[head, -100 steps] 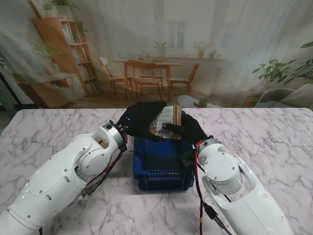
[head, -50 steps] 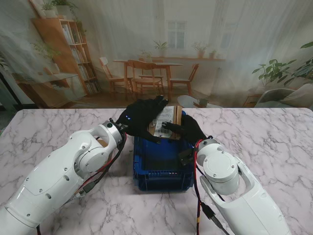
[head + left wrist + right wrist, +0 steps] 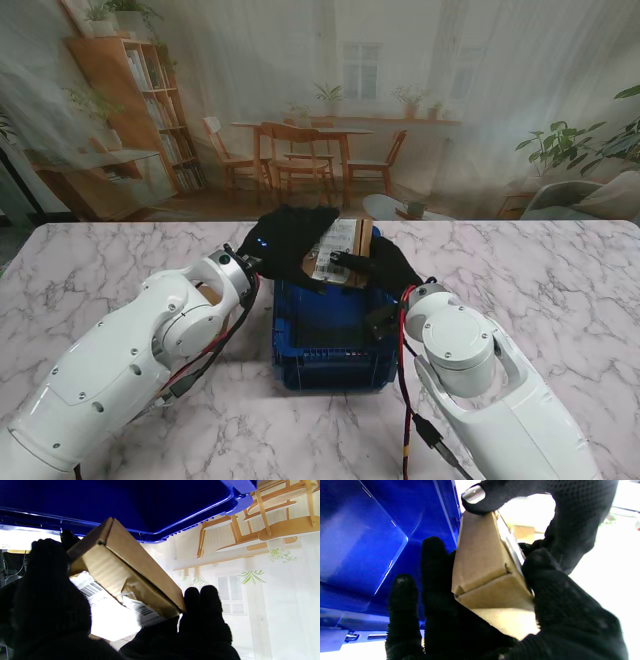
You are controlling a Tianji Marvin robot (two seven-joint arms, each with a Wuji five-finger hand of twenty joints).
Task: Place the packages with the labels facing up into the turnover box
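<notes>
A brown cardboard package point(image 3: 343, 252) with a white barcode label on its upper face hangs tilted over the far edge of the blue turnover box point(image 3: 330, 335). My left hand point(image 3: 287, 243) in a black glove grips its left side, and my right hand point(image 3: 385, 262) grips its right side. The left wrist view has the package point(image 3: 130, 572) with the label facing the camera, black fingers point(image 3: 52, 590) around it and the box point(image 3: 140, 502) beyond. In the right wrist view, gloved fingers point(image 3: 545, 580) clamp the package point(image 3: 485, 565) beside the box's blue wall point(image 3: 370, 530).
The box stands on a white marble table point(image 3: 560, 290) between my two arms. The part of its inside that shows is dark, with nothing to make out in it. A printed backdrop of a room rises behind the table's far edge.
The package has tipped slightly and sunk a little toward the box's far edge. Both hands keep their hold; the left fingers have curled lower.
</notes>
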